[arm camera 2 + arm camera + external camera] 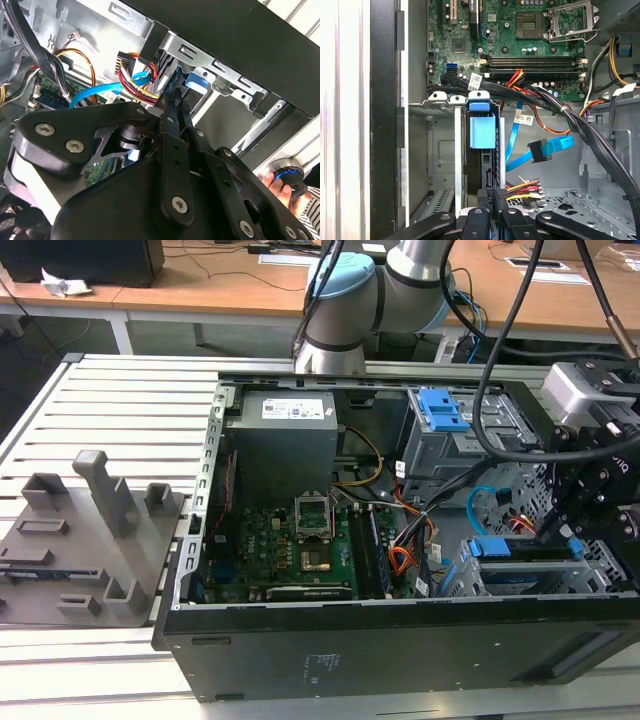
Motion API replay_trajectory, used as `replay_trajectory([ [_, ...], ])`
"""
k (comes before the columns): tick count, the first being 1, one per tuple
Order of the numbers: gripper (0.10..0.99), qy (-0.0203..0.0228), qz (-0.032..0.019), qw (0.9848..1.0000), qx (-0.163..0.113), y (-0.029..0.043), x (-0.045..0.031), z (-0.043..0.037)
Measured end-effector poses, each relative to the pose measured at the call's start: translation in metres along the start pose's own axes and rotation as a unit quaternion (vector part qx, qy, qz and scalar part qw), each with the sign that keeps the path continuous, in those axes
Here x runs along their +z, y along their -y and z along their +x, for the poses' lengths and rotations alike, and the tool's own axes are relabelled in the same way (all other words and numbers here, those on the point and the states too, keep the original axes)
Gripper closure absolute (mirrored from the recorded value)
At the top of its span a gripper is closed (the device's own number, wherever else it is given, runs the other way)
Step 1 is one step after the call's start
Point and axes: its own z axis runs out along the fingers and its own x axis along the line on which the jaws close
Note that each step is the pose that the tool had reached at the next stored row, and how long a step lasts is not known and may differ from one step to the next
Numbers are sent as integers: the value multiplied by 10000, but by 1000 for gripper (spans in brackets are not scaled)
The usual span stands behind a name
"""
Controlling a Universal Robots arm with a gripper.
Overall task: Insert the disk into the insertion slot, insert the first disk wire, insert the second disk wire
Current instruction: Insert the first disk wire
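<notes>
The disk (482,172) stands edge-on inside the insertion slot (440,150), its bright blue bracket (482,132) showing at the cage's mouth; the exterior view has the disk (510,577) at the case's near right corner. My gripper (492,205) hangs right at the disk's rear edge, its fingers drawn close together on the black plug of the first disk wire (522,189), a red-yellow-black bundle. In the second wrist view the gripper (172,100) narrows to a point beside those wires. The second disk wire (555,147), flat and light blue, lies loose with its dark plug (538,151) free.
Thick black cable bundles (580,125) cross above the cage. The motherboard (290,540) and power supply (285,445) fill the case's left and back. A taller grey cage with a blue latch (443,410) stands behind. A person's hand (275,186) holds a round device outside the case.
</notes>
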Motion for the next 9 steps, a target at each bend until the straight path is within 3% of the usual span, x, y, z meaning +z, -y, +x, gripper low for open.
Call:
replay_trajectory([
  [8, 914, 7, -2, 10000, 1, 6, 18, 0],
  [9, 847, 5, -1, 10000, 1, 6, 15, 0],
])
